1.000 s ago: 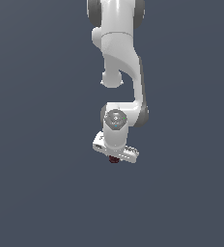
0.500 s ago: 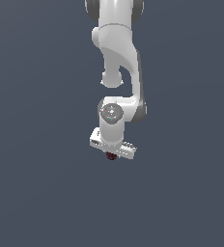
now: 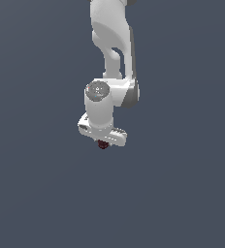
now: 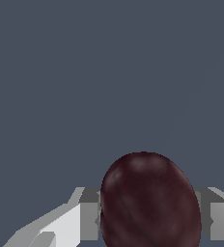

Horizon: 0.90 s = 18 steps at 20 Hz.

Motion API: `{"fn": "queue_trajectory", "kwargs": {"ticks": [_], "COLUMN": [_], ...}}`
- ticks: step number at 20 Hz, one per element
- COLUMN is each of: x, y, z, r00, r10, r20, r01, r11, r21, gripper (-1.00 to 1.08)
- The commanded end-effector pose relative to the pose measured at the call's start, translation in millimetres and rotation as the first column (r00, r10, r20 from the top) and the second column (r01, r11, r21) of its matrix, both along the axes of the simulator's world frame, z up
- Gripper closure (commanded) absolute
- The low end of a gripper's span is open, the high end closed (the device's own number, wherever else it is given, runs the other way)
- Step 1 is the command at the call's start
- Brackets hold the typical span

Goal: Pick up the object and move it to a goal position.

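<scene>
The dark red, mottled ball [image 3: 103,144] sits just under the white gripper [image 3: 103,143] in the exterior view, mostly hidden by the hand. In the wrist view the ball [image 4: 150,202] fills the space between the two grey fingers [image 4: 87,221], which press on it from both sides. The gripper [image 4: 150,222] is shut on the ball. The white arm comes down from the top of the exterior view, and the hand hangs over the flat grey surface. No goal marker shows in either view.
A plain dark grey surface [image 3: 182,193] fills both views. No other objects show.
The hand with the ball has shifted toward the exterior view's left and slightly up. The wrist has turned a little. The grip on the ball is unchanged.
</scene>
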State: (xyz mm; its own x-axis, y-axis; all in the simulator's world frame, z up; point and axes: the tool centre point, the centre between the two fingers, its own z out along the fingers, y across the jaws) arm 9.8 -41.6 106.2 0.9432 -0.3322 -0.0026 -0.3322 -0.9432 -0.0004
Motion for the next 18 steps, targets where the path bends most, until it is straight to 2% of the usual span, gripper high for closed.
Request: {"fn": "queue_trajectory", "kwargs": {"ticks": [1, 18], "x": [-11, -82], "y": [-15, -117], "z": [22, 172], "r00": [1.0, 1.0], "r10": [-0.001, -0.001], "r20": [0.002, 0.002], "r01": [0.001, 0.001], "r11": [1.0, 1.0], "r21": [0.0, 0.002], "gripper": [1.08, 1.08]}}
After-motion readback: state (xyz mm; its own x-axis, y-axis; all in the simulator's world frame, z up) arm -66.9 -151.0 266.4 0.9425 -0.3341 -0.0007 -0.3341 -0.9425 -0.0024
